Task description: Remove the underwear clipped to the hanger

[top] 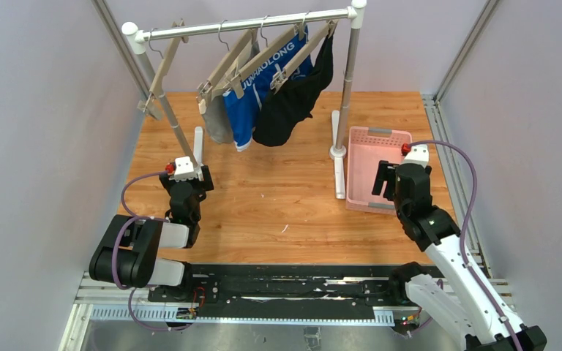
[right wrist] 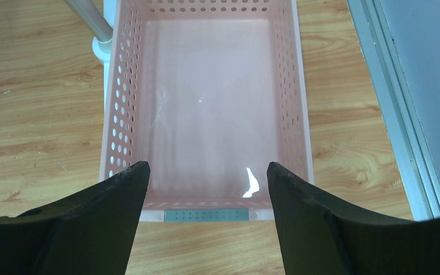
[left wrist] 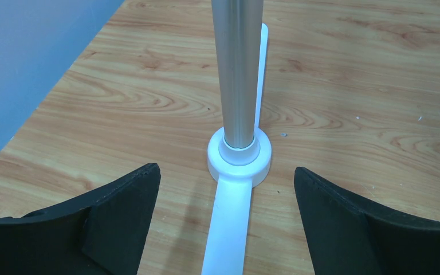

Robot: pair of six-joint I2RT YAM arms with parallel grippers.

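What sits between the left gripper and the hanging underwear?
The rack's left pole and its white foot, straight ahead of the open left gripper in the left wrist view; the top view shows the underwear hanging beyond them.

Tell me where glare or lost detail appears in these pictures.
Top external view: even light, but the black underwear shows almost no folds. Left wrist view: bright streaks run down the metal pole. Right wrist view: a white glare spot sits inside the pink basket.
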